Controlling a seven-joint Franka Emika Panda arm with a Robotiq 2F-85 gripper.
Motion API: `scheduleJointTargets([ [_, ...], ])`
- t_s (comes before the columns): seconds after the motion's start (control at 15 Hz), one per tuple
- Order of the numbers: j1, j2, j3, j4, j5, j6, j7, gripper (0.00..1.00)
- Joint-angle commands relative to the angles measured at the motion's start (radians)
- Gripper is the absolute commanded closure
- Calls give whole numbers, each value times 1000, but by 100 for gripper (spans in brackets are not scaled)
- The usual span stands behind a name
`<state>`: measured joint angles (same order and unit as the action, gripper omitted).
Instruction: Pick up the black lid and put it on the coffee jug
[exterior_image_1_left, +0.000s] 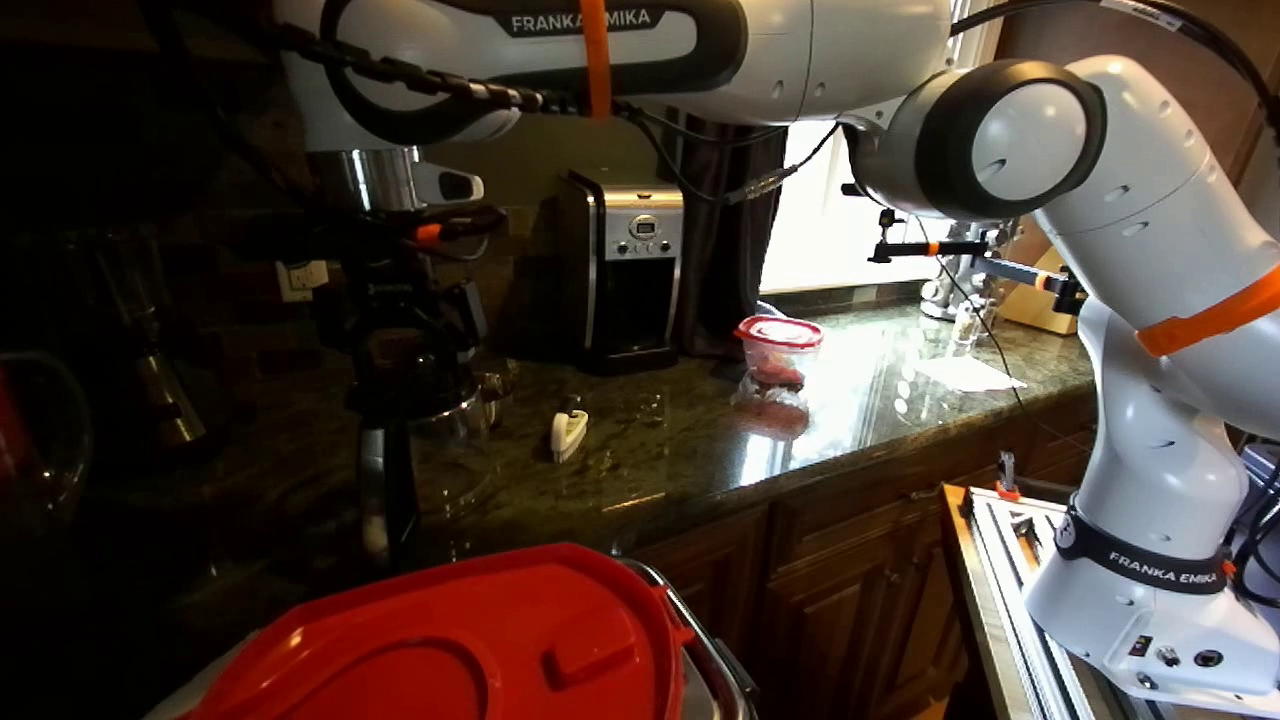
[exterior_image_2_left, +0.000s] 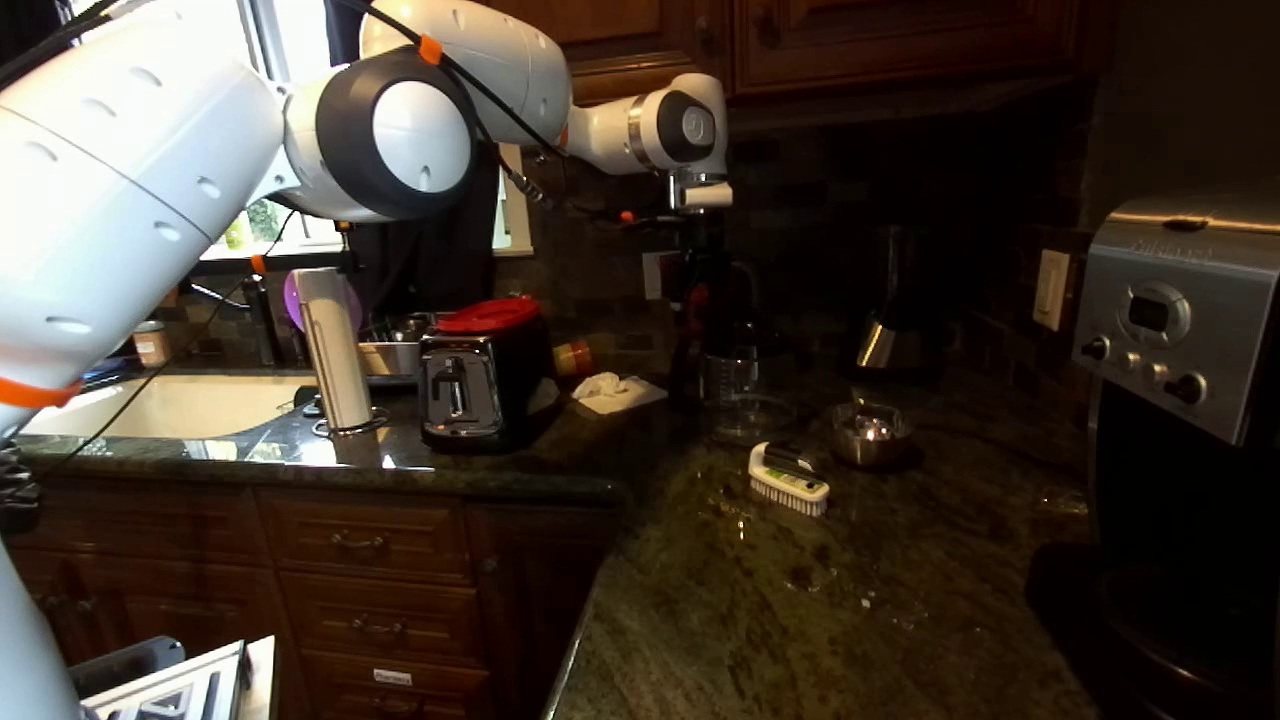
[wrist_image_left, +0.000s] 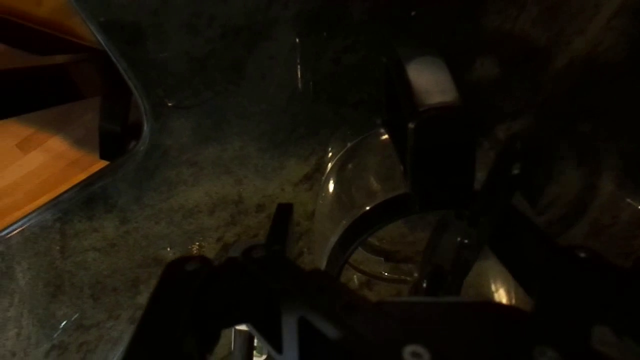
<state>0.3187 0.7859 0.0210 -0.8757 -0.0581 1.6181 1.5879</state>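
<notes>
Dim view from my wrist, looking down on the jug (wrist_image_left: 357, 172): clear glass, a black-rimmed mouth (wrist_image_left: 367, 222), the handle (wrist_image_left: 442, 155) at 1 o'clock from it. My fingers (wrist_image_left: 280, 227) stand wide apart: one alone at 9 o'clock from the mouth, its partner nearly lost in the dark near 3. Also at 3 o'clock, a dark slanting shape crosses the mouth; I take it for the lid (wrist_image_left: 462, 242), tipped on edge instead of lying flat, though whether it touches a finger I cannot tell. Just beyond, towards 4, a bowl (wrist_image_left: 500, 287) glints. In an exterior view, a brush (exterior_image_2_left: 788, 485) lies near the jug, at 5 o'clock from it. My judgement: the step in hand is seating the lid, which is at the jug but not yet flat. The next move calls for bringing my fingers to the lid's edge, turning it level, centring it over the mouth and pressing gently until it sits
</notes>
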Motion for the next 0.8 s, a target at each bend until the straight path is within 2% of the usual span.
scheduleJointTargets([
  [0.0, 3, -33, -2, -41, 3, -54, 23, 0],
  [0.73, -27, 1, 6, -11, 56, -159, 41, 0],
])
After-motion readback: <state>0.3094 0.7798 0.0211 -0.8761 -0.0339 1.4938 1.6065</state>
